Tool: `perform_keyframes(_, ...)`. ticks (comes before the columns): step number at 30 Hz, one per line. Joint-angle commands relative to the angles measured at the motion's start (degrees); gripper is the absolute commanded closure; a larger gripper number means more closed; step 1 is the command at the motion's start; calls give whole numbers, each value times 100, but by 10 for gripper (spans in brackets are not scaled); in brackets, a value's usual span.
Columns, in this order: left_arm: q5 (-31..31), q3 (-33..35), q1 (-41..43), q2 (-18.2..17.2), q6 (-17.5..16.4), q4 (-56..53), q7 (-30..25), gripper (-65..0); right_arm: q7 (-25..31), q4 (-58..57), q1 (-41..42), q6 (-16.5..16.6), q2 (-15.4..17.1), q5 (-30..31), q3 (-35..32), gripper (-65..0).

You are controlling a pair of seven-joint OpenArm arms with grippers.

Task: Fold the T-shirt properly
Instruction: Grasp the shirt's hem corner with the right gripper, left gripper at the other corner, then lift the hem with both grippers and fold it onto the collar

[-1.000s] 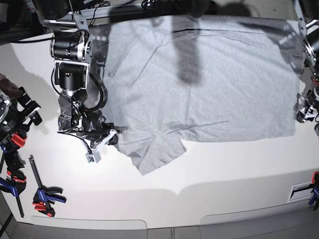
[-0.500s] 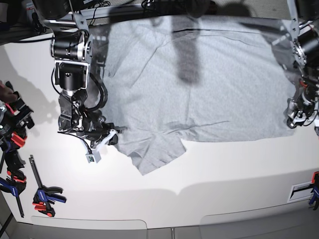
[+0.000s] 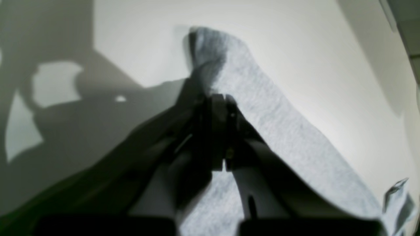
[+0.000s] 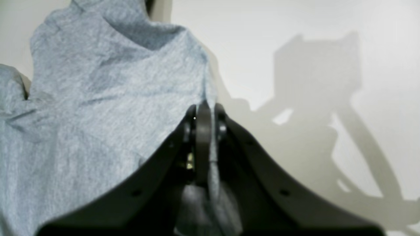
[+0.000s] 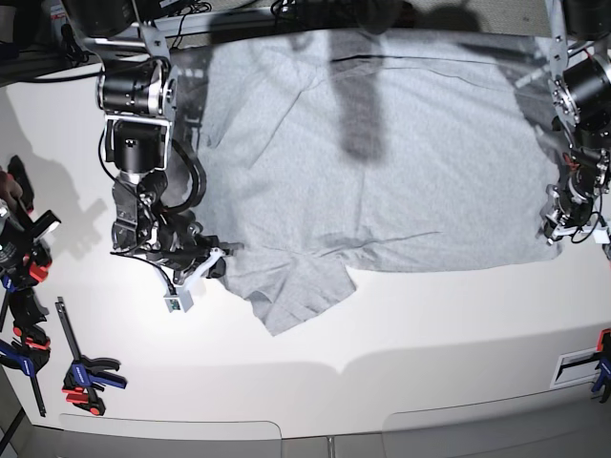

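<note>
The light grey T-shirt [image 5: 382, 162] lies spread on the white table [image 5: 430, 324], plain side up, with one sleeve pointing to the front. My right gripper [image 5: 218, 256] is at the shirt's left edge beside that sleeve. In the right wrist view it [image 4: 203, 114] is shut on the shirt's edge [image 4: 98, 98]. My left gripper [image 5: 557, 232] is at the shirt's front right corner. In the left wrist view it [image 3: 218, 108] is shut on the fabric [image 3: 279, 124], and the corner tip sticks out beyond the fingertips.
Several red and blue clamps [image 5: 86, 372] lie at the table's front left. A person's hand with a black clamp [image 5: 24, 229] is at the left edge. Another clamp [image 5: 601, 367] and a white label [image 5: 573, 365] sit at the front right edge.
The arm on the base view's right moved inward and down onto the shirt's front right corner. The hand with the clamp at the left edge shifted. The other arm stayed still.
</note>
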Motion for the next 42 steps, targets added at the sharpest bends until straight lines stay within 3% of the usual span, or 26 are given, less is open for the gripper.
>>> perform_keyframes(1,-122,-15,-133,-144,-66,59,-24,0,-122,48,142,-17,33,162,-4,0)
perform_keyframes(9,-776,-15,-116,-415,-807,59,269,0,-490,660,-7,116,46,916,-4,0)
perform_keyframes(13,-1296,-15,-116,-688,-1256,59,706,0,-1176,1897,-448,131,33,1475,-4,0)
perform_keyframes(20,-2240,-15,-66,-1003,-1256,59,2033,0,-2511,4865,-1954,129,-225,1937,315,0)
perform_keyframes(26,-3530,-15,369,-1281,-1256,72,3300,0,-2625,6507,-3471,129,-669,1947,1091,0)
perform_keyframes(31,-4367,-15,973,-1622,-1256,352,3816,0,-2618,7104,-4221,129,-715,1950,1725,0)
perform_keyframes(42,-4524,-15,2256,-1716,-1256,1364,4225,0,-2728,7141,-4806,129,-717,2203,2000,0)
